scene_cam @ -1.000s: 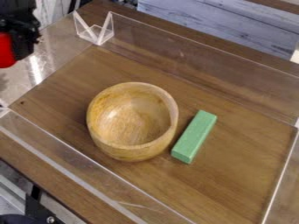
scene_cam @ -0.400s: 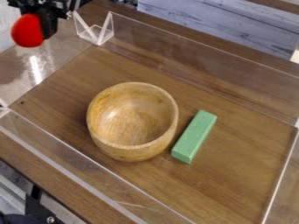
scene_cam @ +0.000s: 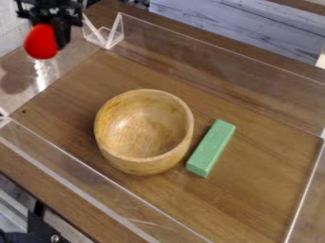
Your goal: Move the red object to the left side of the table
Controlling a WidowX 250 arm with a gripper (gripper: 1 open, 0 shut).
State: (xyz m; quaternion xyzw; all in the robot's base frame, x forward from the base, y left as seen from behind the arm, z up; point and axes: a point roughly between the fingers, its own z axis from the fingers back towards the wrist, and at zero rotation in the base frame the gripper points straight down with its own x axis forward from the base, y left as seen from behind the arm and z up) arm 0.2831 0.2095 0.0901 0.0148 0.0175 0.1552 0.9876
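Note:
The red object (scene_cam: pixel 42 41), a small glossy red round toy, hangs at the upper left of the camera view, above the far left part of the table (scene_cam: pixel 254 100). My gripper (scene_cam: pixel 48 21), dark, reaches down from the top edge and is shut on the red object's top. One fingertip shows just right of the toy. The toy's green stem does not show. Light from the toy reflects on the clear wall below it.
A round wooden bowl (scene_cam: pixel 143 130) sits in the middle of the table. A green rectangular block (scene_cam: pixel 212 147) lies just right of it. Low clear acrylic walls (scene_cam: pixel 76 171) edge the tabletop, with a clear corner piece (scene_cam: pixel 105 30) at the back left.
My gripper has carried the red object from the frame's left edge rightward and inward, toward the back left corner of the table. Bowl and block have not moved.

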